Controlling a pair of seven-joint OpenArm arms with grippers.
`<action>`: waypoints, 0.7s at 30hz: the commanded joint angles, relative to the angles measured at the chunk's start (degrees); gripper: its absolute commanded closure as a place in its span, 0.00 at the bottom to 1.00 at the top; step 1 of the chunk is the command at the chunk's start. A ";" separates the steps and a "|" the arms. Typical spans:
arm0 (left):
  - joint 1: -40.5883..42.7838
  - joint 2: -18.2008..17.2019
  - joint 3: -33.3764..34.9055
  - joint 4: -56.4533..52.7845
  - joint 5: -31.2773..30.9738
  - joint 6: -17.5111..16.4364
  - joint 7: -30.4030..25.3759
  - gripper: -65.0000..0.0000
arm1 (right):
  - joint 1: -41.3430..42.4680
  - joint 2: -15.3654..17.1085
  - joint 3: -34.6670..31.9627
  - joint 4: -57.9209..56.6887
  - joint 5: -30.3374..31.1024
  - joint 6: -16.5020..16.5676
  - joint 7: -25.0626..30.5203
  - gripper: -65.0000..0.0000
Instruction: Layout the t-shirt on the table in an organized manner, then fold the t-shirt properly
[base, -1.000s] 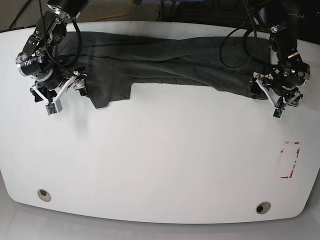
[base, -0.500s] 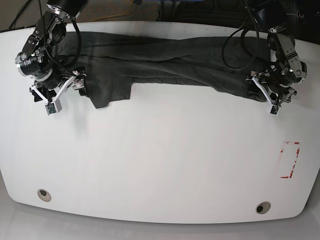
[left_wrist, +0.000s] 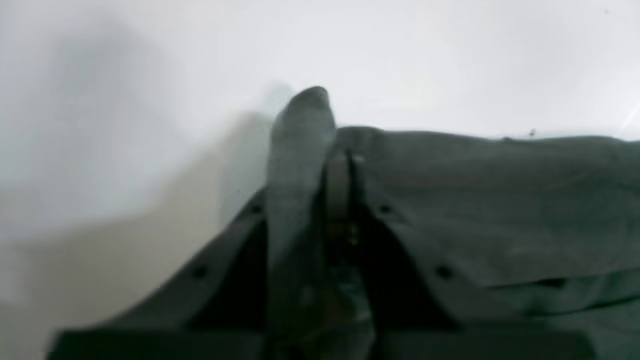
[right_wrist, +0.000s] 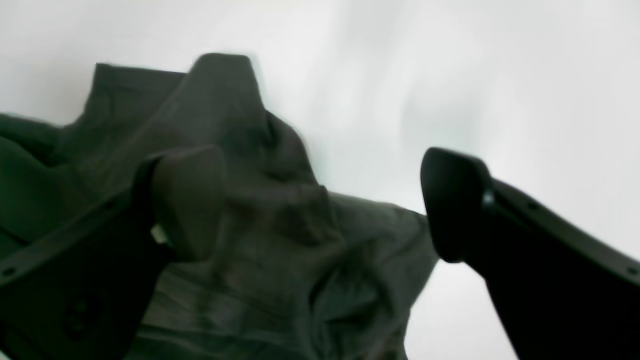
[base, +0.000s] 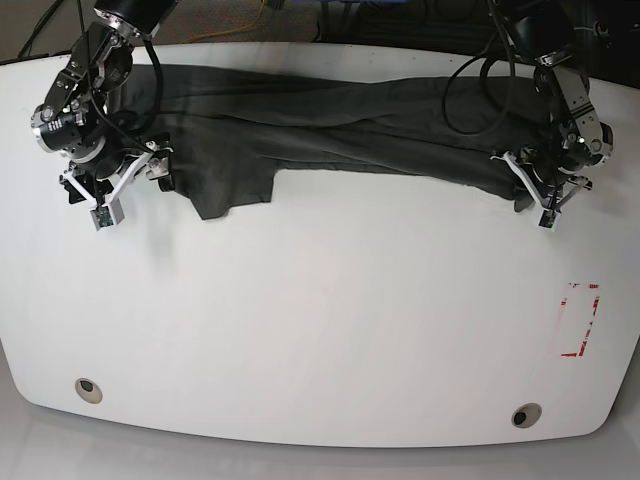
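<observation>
A white table (base: 320, 330) seen from above, with a dark charcoal-grey t-shirt (base: 340, 130) as the landmark — it lies bunched in a long, rumpled band across the far side of the table, not yet spread flat.

At the shirt's left end in the base view, the right pincer (base: 128, 178) hangs well above the cloth with its fingers spread wide apart, holding nothing. Its wrist camera shows one fingertip (right_wrist: 187, 200) above the crumpled fabric and the other off the shirt's edge over bare table. Just beside it, a loose flap of the shirt — possibly a sleeve, though that is a guess — sticks out toward the near side.

The middle of the shirt runs in long folds and creases, layers lying over one another.

At the shirt's right end, the left pincer (base: 535, 193) is closed together on the t-shirt; its wrist view shows a pinch of grey cloth (left_wrist: 300, 165) standing up between the shut fingers.

Well clear of the shirt, toward the near right, sits a red tape rectangle (base: 578, 320); two round grommets (base: 88, 389) lie along the near edge.

Judging by the wrinkles, the fabric is light, soft and limp. It will likely sag and drag rather than keep a shape, and should not slip much. Sensible holds would be the outer corners or hem edges, one per pincer, pulled apart to flatten it.
</observation>
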 joint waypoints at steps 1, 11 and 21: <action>-0.44 -0.62 -0.24 2.33 0.64 0.34 0.70 0.96 | 0.66 0.85 0.29 0.80 0.66 -0.05 1.31 0.09; 1.67 1.84 -0.06 13.76 0.64 0.34 0.97 0.96 | 0.66 0.85 0.20 0.80 0.66 -0.05 1.31 0.09; 7.47 3.60 -0.06 20.88 0.64 0.34 2.72 0.96 | 0.31 0.94 0.20 0.80 0.58 -0.05 1.31 0.09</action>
